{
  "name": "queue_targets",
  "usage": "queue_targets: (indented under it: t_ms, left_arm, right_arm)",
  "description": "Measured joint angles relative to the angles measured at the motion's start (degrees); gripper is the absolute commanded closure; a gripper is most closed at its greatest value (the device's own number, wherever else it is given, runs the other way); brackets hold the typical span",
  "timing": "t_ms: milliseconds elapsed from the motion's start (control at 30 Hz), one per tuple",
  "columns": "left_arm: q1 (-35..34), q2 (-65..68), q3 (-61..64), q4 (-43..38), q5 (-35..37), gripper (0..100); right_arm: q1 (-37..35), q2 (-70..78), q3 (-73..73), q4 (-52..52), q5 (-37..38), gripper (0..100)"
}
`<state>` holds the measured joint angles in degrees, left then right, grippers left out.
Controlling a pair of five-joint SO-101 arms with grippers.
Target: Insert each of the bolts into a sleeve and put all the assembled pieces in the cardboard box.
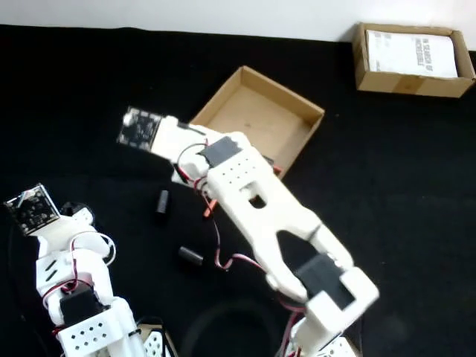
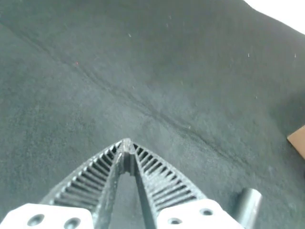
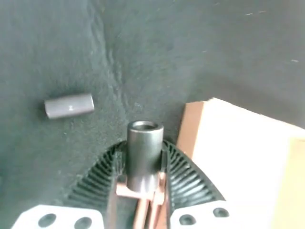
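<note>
My right gripper (image 3: 144,143) is shut on a dark sleeve (image 3: 144,150) held upright, with an orange bolt (image 3: 138,193) showing beneath it between the fingers. It hangs just beside the near-left wall of the open cardboard box (image 3: 238,152), which the high view shows as the cardboard box (image 1: 223,97). Two loose sleeves lie on the black cloth: one sleeve (image 1: 161,202) left of the right arm (image 1: 253,193) and another sleeve (image 1: 190,256) nearer the front. My left gripper (image 2: 126,143) is shut on nothing, low over the cloth, with a sleeve (image 2: 249,202) lying beside it.
A second cardboard box (image 1: 413,78) holding a printed sheet stands at the back right. A small orange piece (image 1: 210,206) lies under the right arm. The left arm (image 1: 74,253) sits at the front left. The white table edge runs along the back.
</note>
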<state>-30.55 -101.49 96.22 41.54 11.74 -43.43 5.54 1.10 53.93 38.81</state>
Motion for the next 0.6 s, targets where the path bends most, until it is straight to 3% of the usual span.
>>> queue_targets:
  t_ms: [300, 600]
  left_arm:
    - [1.93, 0.00, 0.00, 1.85, 0.00, 99]
    - [6.51, 0.00, 0.00, 5.01, 0.00, 99]
  right_arm:
    - [2.99, -15.56, 0.00, 9.85, -5.63, 99.2]
    - [13.01, -32.79, 0.00, 23.65, -13.19, 99.2]
